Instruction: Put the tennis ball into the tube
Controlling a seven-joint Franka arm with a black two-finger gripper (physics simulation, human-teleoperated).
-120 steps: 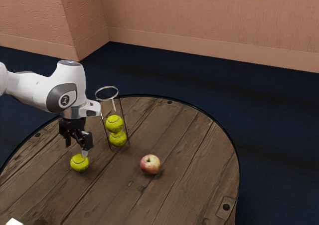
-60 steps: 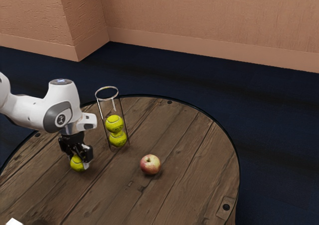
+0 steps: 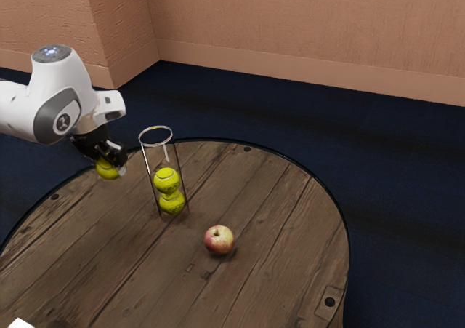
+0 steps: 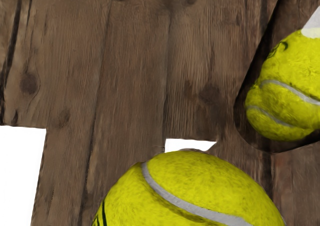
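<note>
"Where is the ball [image 3: 108, 172] sitting?"

"In the hand [image 3: 110, 167]: the fingers are clamping it from both sides, and it is hanging above the table [image 3: 254, 190]."

"And which way is the tube [image 3: 166, 153] standing from the hand?"

"Near it, toward the exterior view's right. Its long axis is running upright, and two balls [image 3: 167, 180] are resting inside, below its open top."

"So what is the coming move needing?"

"I'm expecting a lift clear of that top, then a sideways shift, so the ball is hanging right over the opening before any letting go."
</note>
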